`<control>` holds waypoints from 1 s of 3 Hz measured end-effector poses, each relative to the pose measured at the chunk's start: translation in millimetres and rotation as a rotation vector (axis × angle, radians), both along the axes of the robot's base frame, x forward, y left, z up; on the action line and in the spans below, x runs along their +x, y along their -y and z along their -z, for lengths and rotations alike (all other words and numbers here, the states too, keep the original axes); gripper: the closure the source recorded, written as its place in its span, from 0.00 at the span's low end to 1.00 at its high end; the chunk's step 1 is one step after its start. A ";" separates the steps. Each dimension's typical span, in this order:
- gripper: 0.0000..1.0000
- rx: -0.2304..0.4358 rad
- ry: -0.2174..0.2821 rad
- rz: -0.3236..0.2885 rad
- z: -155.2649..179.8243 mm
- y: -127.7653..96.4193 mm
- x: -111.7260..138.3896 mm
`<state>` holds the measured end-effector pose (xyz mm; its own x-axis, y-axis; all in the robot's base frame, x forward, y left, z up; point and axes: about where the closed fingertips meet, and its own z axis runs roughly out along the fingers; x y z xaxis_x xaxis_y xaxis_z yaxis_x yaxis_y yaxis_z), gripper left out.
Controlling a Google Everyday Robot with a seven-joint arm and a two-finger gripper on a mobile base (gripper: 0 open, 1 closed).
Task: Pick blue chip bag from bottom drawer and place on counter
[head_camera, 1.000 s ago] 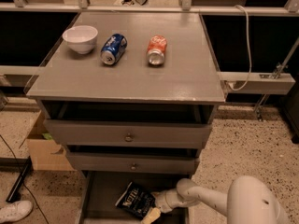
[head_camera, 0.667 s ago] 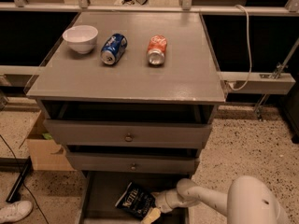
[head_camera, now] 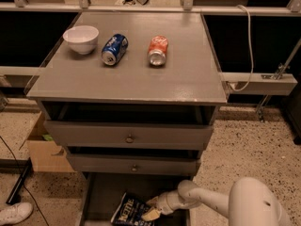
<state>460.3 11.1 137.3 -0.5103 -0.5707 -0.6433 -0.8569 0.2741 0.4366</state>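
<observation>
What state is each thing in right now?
bottom drawer: pulled open
blue chip bag: lying in the bottom drawer
top drawer: ajar
middle drawer: ajar
counter: no bag on it yet
white bowl: upright
blue soda can: on its side
orange soda can: on its side
gripper: down in the bottom drawer, at the bag's right edge

Bag point(head_camera: 130, 214): dark navy foil, crinkled, white lettering facing up. Lies flat and skewed in the bottom drawer point(head_camera: 107, 190), towards its front, partly cut by the lower frame edge.
Bottom drawer: pulled out, shallow grey tray with low side walls, under the two knobbed drawers.
Counter point(head_camera: 188, 81): flat matte grey cabinet top with a thin lighter front edge.
End effector point(head_camera: 151, 214): low in the drawer, at the bag's right edge, touching it.
</observation>
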 end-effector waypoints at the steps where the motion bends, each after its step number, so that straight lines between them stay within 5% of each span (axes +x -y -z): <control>1: 0.65 0.000 0.000 0.000 0.0 0.0 0.0; 3: 1.00 0.000 0.000 0.000 0.0 -0.1 -0.1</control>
